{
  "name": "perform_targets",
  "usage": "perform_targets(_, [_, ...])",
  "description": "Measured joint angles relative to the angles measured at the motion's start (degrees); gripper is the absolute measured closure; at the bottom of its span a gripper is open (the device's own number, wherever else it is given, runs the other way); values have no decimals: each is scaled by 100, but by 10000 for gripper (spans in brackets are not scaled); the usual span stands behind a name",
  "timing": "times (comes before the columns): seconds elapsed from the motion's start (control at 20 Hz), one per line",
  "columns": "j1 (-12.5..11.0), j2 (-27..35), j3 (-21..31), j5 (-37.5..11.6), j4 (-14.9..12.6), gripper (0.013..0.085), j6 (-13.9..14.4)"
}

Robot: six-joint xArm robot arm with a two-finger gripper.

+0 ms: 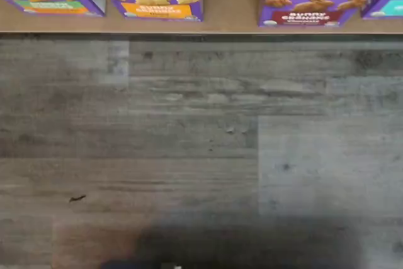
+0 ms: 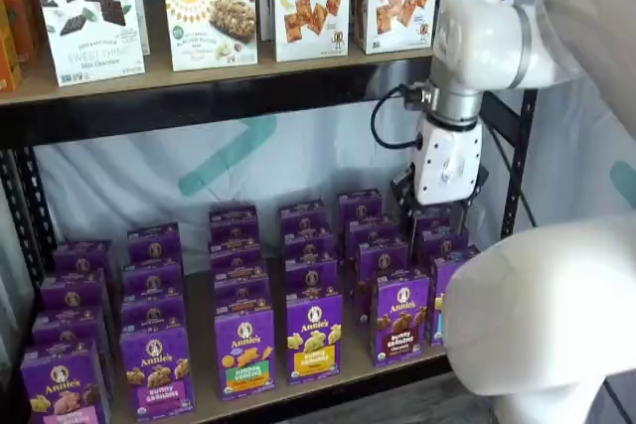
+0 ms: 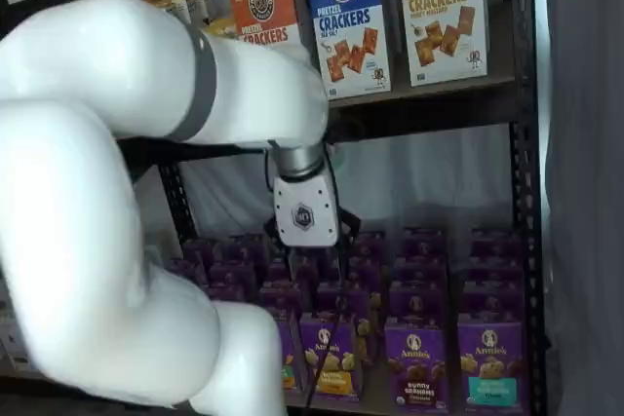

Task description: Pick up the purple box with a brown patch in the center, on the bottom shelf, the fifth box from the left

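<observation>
Fingers of the gripper (image 2: 438, 223) hung spread above the rear rows of purple cartons, holding nothing. On the bottom shelf (image 2: 368, 362), the purple box (image 2: 400, 316) with brown crackers stood upright at the front edge, right of the yellow-cracker carton (image 2: 314, 334), a gap between them in the wrist view (image 1: 313, 1).
</observation>
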Motion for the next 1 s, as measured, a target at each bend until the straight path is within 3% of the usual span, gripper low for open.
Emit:
perform_targets(0.3, [95, 591, 235, -819, -247, 130, 206])
perform_targets(0.55, [39, 1085, 364, -1501, 153, 130, -144])
perform_targets(0.7, [77, 1492, 311, -1838, 117, 130, -103])
perform_targets(0.95, [153, 2169, 174, -2388, 381, 130, -274])
perform_targets(1.0, [178, 2351, 118, -2496, 263, 130, -159])
